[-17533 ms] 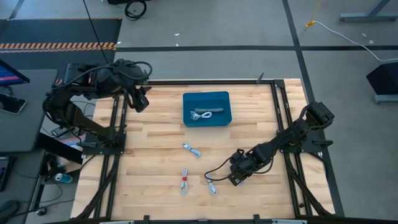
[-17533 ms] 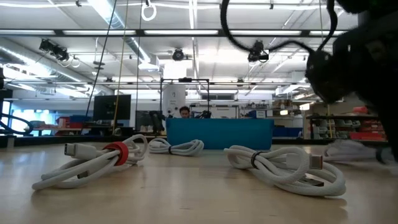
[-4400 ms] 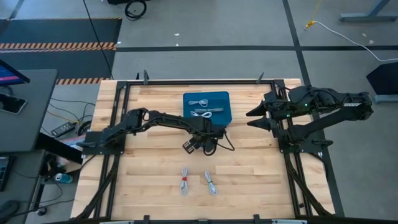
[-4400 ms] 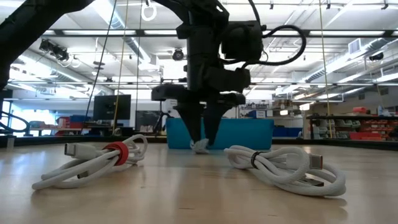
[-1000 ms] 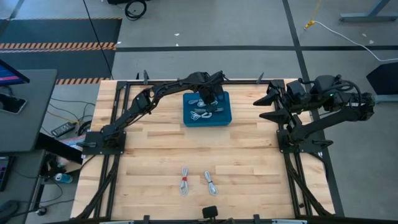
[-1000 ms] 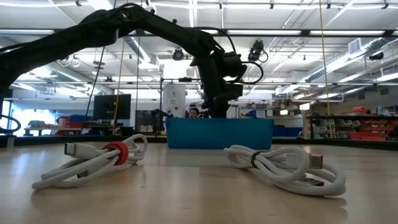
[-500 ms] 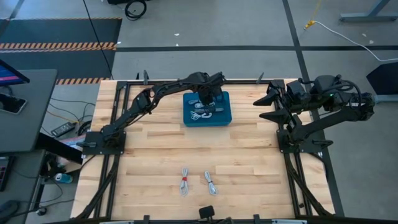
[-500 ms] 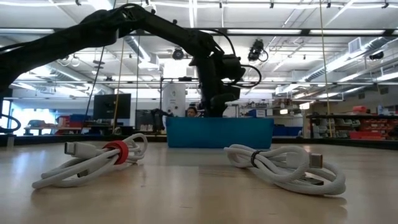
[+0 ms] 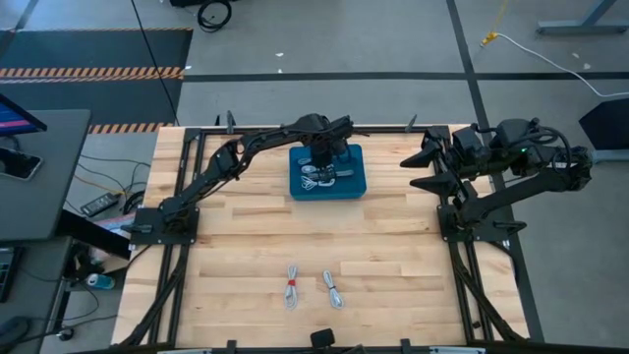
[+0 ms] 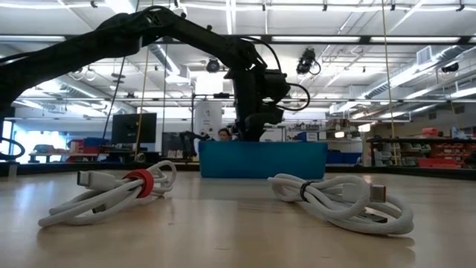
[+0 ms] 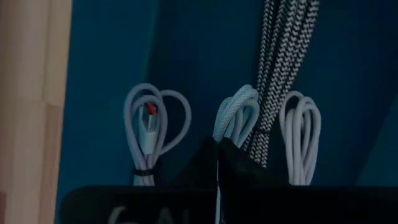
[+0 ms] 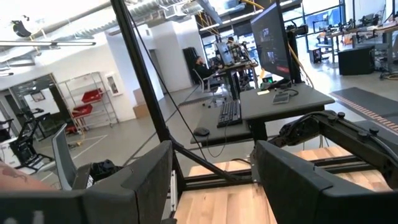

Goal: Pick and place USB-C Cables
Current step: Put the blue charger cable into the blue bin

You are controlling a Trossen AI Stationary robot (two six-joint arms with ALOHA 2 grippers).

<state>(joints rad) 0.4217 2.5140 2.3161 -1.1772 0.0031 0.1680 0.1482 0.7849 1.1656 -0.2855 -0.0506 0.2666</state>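
Observation:
My left gripper [image 9: 321, 163] reaches down into the blue tray [image 9: 354, 187] at the table's far middle, shut on a silvery-white USB-C cable bundle [image 11: 237, 112]. Beside it on the tray floor lie a white bundle with a dark tie [image 11: 155, 124], another white bundle [image 11: 301, 134] and a black-and-white braided cable [image 11: 281, 56]. Two bundles lie on the table near the front: one with a red band [image 9: 291, 286], one with a dark band [image 9: 334, 289]. My right gripper [image 9: 429, 169] is open and empty, raised at the far right. My left gripper is shut on the middle bundle, and its own fingertips [image 11: 208, 155] hide the place of contact. The fingers point down from above. The bundle's looped end [image 11: 241, 99] sticks out past the fingertips, along them. I cannot tell whether it touches the tray floor.
In the low view the tray's near wall [image 10: 262, 159] hides the left fingertips. The red-banded bundle [image 10: 111, 195] and the other bundle [image 10: 342, 202] lie in front of it on bare wood. A small dark object [image 9: 322, 337] sits at the table's near edge.
My left gripper has moved away from the table's left edge and down into the blue tray.

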